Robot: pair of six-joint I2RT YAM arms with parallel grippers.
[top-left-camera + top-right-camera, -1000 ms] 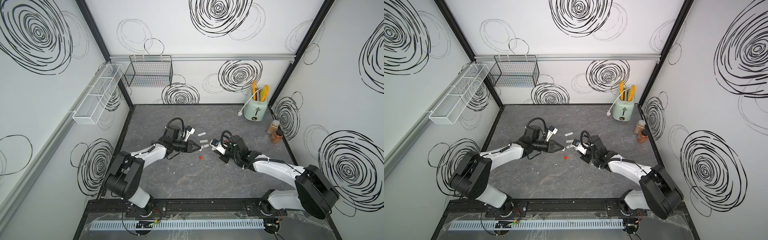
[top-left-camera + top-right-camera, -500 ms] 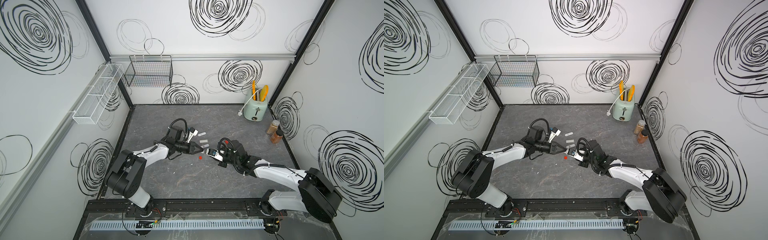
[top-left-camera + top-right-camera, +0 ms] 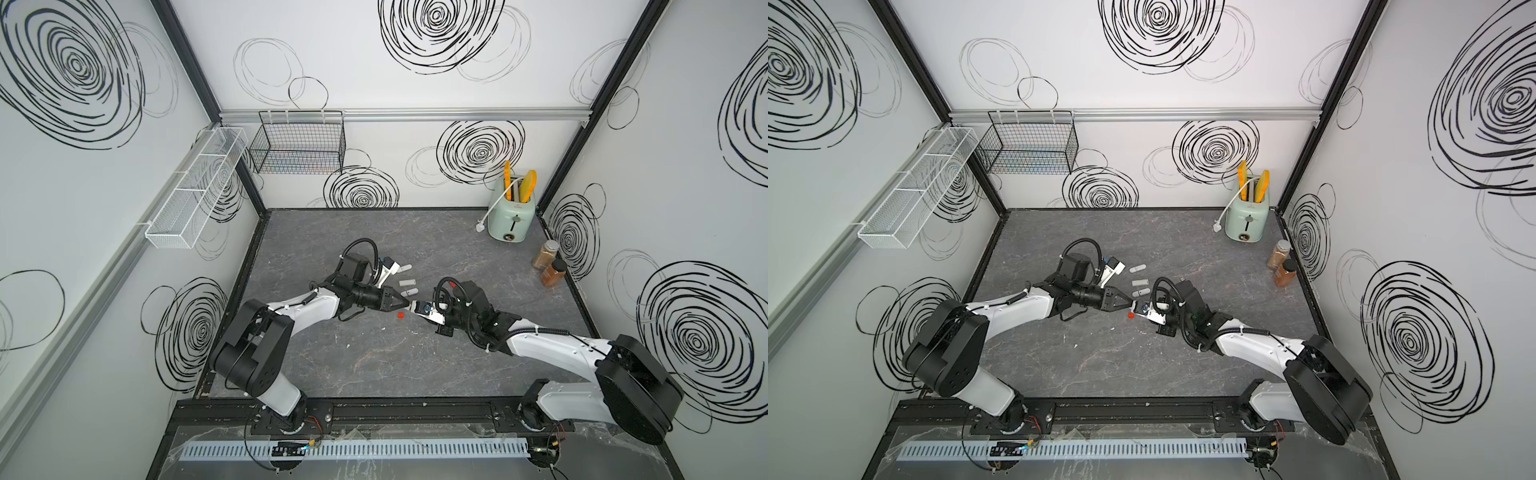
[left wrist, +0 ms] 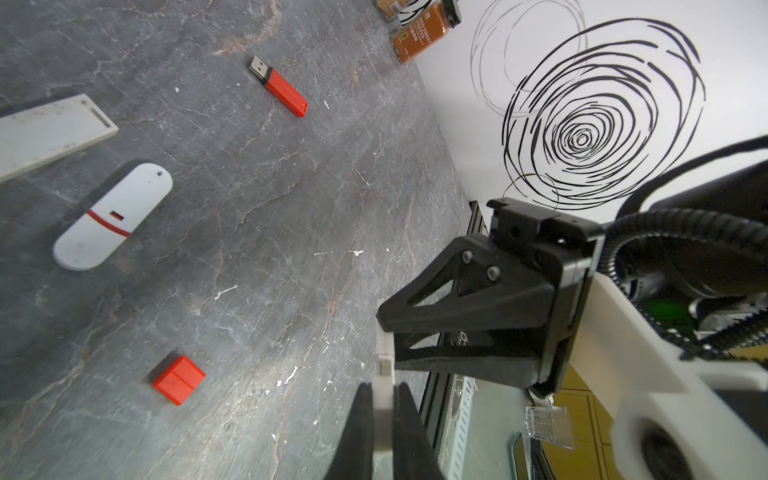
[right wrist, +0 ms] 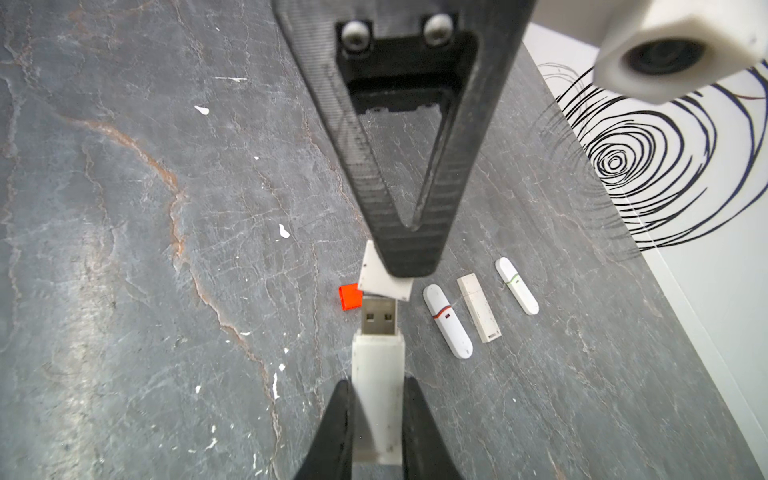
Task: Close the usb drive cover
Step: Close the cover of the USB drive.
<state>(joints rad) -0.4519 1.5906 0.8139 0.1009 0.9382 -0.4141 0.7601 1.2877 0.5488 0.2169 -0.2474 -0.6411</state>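
The right gripper (image 5: 377, 386) is clamped on the drive (image 5: 378, 365), plug (image 5: 377, 318) bare, just beside the red cap (image 5: 349, 297). The left gripper (image 4: 383, 392) pinches the cover (image 5: 384, 276) at the plug's tip, and it looks skewed. Best to square it first, then press straight along the drive.

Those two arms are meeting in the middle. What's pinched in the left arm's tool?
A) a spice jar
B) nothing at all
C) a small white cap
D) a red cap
C: the left tool is shut on a small white cap, facing the bare plug of the white usb drive that the right tool grips; the red cap lies on the table.
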